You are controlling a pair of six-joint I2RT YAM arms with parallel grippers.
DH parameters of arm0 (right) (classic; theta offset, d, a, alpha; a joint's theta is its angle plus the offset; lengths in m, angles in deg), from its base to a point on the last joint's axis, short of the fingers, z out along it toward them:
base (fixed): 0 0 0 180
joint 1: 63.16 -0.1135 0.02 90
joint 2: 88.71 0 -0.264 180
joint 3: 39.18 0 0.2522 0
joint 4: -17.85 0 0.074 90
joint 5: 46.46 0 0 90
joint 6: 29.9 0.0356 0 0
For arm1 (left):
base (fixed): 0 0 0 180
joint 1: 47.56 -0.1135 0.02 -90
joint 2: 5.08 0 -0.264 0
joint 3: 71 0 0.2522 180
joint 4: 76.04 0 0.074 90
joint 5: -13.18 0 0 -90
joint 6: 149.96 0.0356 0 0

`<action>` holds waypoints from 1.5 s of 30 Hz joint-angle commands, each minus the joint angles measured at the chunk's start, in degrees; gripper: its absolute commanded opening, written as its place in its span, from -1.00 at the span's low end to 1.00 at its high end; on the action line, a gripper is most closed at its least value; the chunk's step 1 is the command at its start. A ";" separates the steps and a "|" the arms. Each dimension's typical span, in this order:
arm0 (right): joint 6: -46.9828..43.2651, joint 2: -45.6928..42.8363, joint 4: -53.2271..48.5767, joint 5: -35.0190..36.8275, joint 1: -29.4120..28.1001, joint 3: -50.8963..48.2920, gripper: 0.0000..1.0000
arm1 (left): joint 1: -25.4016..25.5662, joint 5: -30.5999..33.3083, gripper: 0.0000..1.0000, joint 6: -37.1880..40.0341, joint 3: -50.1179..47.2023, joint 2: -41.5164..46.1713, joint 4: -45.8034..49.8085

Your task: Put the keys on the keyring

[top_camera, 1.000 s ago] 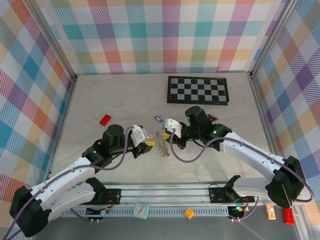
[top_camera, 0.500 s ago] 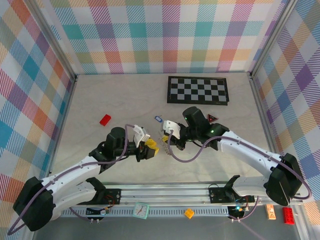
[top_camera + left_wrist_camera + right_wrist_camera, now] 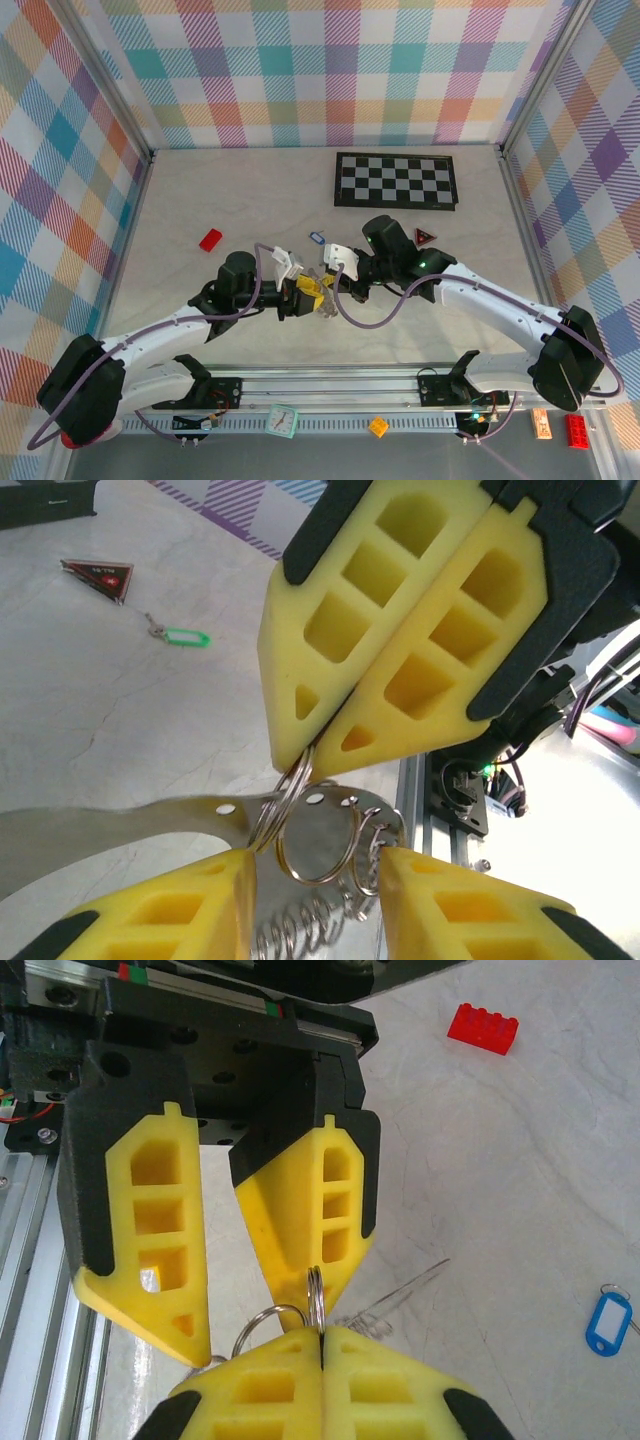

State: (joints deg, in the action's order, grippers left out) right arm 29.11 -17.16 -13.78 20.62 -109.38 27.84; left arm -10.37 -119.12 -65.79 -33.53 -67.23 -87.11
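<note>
The keyring (image 3: 315, 840) is a cluster of silvery rings with a flat metal tab and a coiled chain. My right gripper (image 3: 322, 1335) is shut on one split ring (image 3: 316, 1295), holding it edge-up above the table. My left gripper (image 3: 315, 880) is open, with its yellow fingers (image 3: 150, 910) on either side of the hanging rings. In the top view the two grippers meet at mid-table, left (image 3: 306, 294) and right (image 3: 330, 276). The blue key (image 3: 316, 238) lies just behind them, also visible as the blue key (image 3: 608, 1322). The green key (image 3: 185, 637) lies on the table further off.
A small red triangle (image 3: 100, 575) lies near the green key, shown as the red triangle (image 3: 426, 236) in the top view. A red block (image 3: 210, 240) sits at the left. The chequered board (image 3: 396, 180) is at the back. The aluminium rail (image 3: 330, 385) runs along the near edge.
My left gripper has moved slightly closer to the right gripper, and its fingers now straddle the keyring. The right gripper has barely moved and stayed shut on the ring.
</note>
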 commanded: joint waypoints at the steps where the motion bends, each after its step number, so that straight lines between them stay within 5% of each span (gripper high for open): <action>1: -1.63 0.21 1.21 -0.45 -0.62 1.10 -1.00 | -0.36 -1.95 -0.33 -0.43 -0.61 0.56 -4.42; 13: -1.11 0.43 1.75 0.31 -0.98 1.37 -1.00 | 0.33 -3.17 -0.46 -0.20 -0.19 3.35 -2.87; 25: -0.33 0.39 2.13 0.43 -1.51 1.46 -1.00 | 3.68 8.55 -0.57 6.57 2.85 5.40 7.20; 37: 0.06 0.34 1.63 1.29 -1.54 1.56 -1.00 | 5.06 12.69 -0.99 11.00 3.68 7.88 10.92; 41: 0.21 0.43 1.35 1.56 -1.64 1.61 -1.00 | 6.42 14.00 -0.95 17.34 4.06 9.45 15.35; 45: 0.11 0.43 0.65 1.74 -1.66 1.86 -1.00 | 7.95 13.30 -0.63 24.05 3.77 11.39 18.84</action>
State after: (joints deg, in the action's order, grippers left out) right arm 29.20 -16.74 -13.54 23.03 -110.51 27.86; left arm -3.77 -105.53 -49.13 -31.09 -57.61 -71.99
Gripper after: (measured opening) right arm 0.046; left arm 0.171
